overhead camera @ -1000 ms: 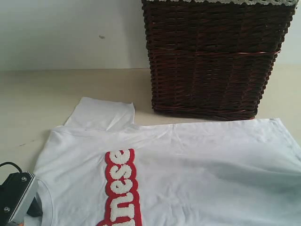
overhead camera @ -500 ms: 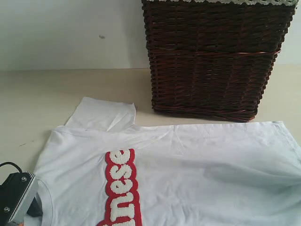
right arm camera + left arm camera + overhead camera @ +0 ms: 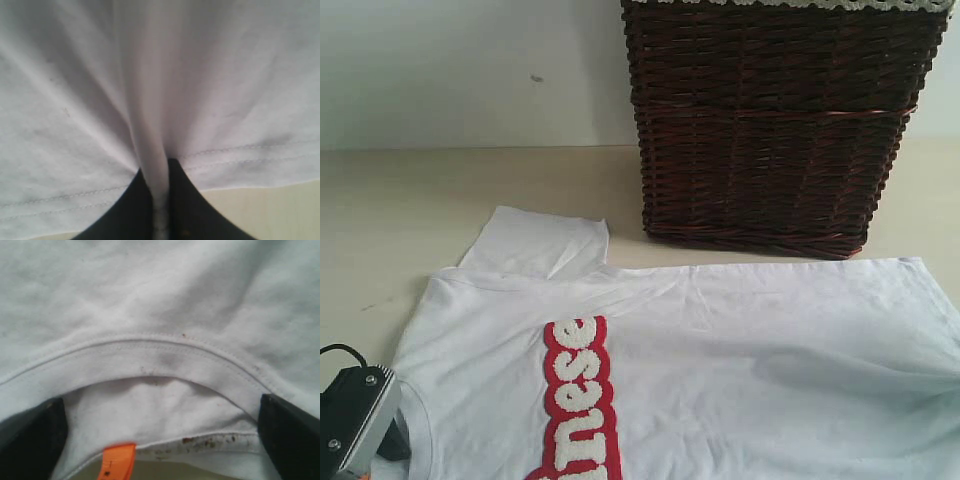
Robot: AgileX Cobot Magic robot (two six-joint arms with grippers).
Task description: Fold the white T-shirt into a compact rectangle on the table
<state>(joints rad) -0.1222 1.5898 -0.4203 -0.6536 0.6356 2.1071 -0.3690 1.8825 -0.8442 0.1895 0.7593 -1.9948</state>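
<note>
The white T-shirt (image 3: 720,350) lies spread flat on the table (image 3: 440,200), its red-outlined letters (image 3: 578,400) running down the chest. At the lower left edge my left gripper (image 3: 160,435) hovers at the neckline. Its jaws stand wide apart on either side of the collar band (image 3: 160,357), with the orange tag (image 3: 117,460) between them and nothing pinched. My right gripper (image 3: 161,200) is shut on a raised fold of the T-shirt's hem (image 3: 155,165); the cloth rises in a ridge from the pinched spot. That gripper is out of the exterior view.
A tall dark brown wicker basket (image 3: 775,120) stands on the table right behind the shirt's far edge. One short sleeve (image 3: 535,245) sticks out toward the back left. Bare table surface lies to the left of the shirt.
My right gripper has closed on the hem. The shirt's right edge has shifted slightly and the cloth there has wrinkled. The left gripper has stayed where it was.
</note>
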